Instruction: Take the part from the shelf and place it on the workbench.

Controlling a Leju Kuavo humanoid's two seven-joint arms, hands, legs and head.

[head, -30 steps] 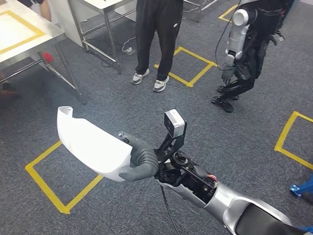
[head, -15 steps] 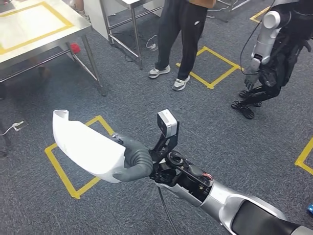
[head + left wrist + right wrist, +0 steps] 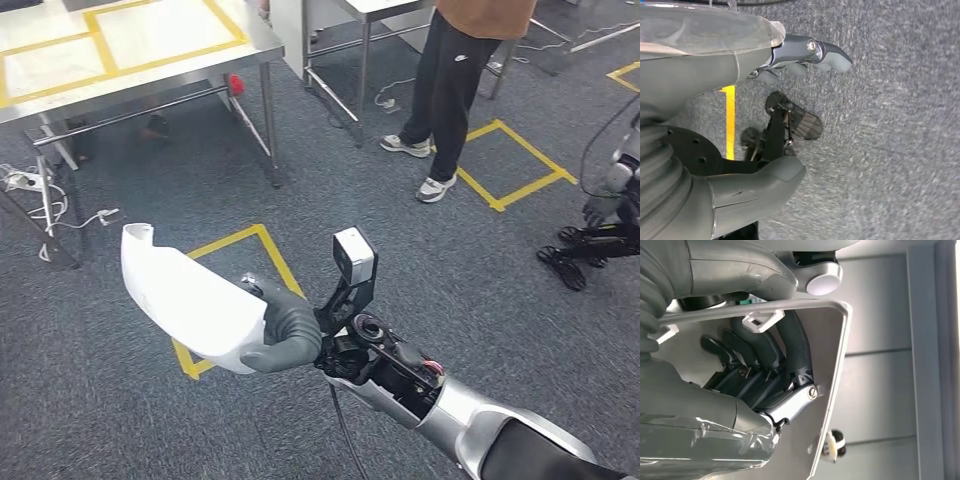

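Right hand (image 3: pixel 283 328) is gripping the white curved part (image 3: pixel 185 300), fingers (image 3: pixel 764 352) curling inside its shell to carry it level toward the steel workbench (image 3: pixel 136 75) ahead; left hand (image 3: pixel 753 115) is hanging open, holding nothing.

Robot test lab / workshop. Grey carpet (image 3: pixel 189 190) w/ yellow tape squares (image 3: pixel 521 160), steel worktop (image 3: pixel 136 50). 2nd robot (image 3: pixel 611 215) standing nearby.

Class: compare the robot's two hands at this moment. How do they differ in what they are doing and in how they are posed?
The right hand grips the white part, fingers curled around its edge; the left hand holds nothing, its fingers held out straight. The right is raised ahead of the body; the left looks down at the carpet. Both are grey.
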